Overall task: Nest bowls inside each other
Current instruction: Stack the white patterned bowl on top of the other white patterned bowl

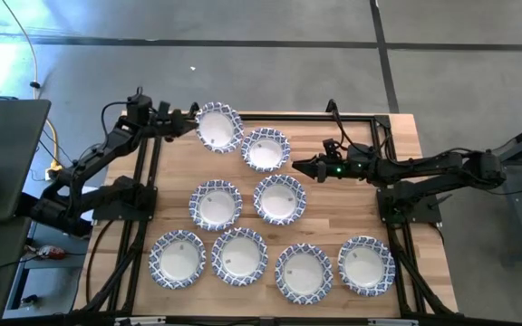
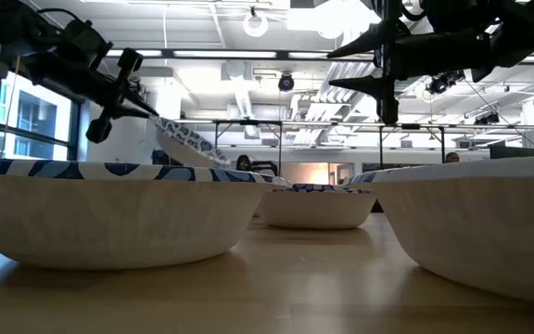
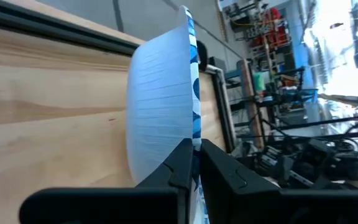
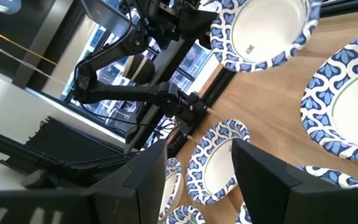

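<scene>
My left gripper (image 1: 191, 116) pinches one bowl's (image 1: 218, 127) rim, lifting it tilted for nesting. The right gripper (image 1: 295, 166) hovers beside another bowl (image 1: 265, 149), jaws apart.

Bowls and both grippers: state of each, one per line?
held bowl: pinched at its rim by the left gripper, tilted, raised off the table at the far left
left gripper: shut on the held bowl
right gripper: open, empty, hovering beside the far-row bowl
far-row bowl: flat on the table, not nested
other six bowls: each lying singly on the table, upright, none nested yet
</scene>
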`<state>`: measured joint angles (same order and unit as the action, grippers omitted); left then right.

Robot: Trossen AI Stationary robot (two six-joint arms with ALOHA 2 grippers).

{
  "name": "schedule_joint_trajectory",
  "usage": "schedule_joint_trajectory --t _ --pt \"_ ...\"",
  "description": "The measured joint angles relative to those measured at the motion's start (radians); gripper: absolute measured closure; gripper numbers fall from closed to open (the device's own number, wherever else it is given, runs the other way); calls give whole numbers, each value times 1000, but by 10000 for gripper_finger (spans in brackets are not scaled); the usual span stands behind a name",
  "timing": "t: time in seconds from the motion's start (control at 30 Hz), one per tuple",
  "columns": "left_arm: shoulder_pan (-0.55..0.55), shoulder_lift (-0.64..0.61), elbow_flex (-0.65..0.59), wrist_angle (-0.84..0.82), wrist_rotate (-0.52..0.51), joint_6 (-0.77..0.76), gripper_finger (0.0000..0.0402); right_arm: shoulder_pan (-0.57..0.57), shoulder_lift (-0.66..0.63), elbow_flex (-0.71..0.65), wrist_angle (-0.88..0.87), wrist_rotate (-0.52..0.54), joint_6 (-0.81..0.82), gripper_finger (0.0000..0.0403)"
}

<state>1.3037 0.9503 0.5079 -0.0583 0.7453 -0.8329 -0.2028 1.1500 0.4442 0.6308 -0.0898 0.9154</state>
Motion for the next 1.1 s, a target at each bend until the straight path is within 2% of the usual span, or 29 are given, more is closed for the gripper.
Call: schedule_joint_trajectory --t 0.17,0.37,0.7,1.1 --pt "-4 -21 0 12 38 -21 387 0 0 0 20 0 -25 230" --pt "-54 -40 0 12 49 -30 387 0 0 0 177 0 -69 230" --pt "-193 -40 0 18 55 -57 387 -36 0 0 283 0 -78 230" --pt "-359 -39 0 140 20 -160 387 -46 0 0 408 0 -86 230"
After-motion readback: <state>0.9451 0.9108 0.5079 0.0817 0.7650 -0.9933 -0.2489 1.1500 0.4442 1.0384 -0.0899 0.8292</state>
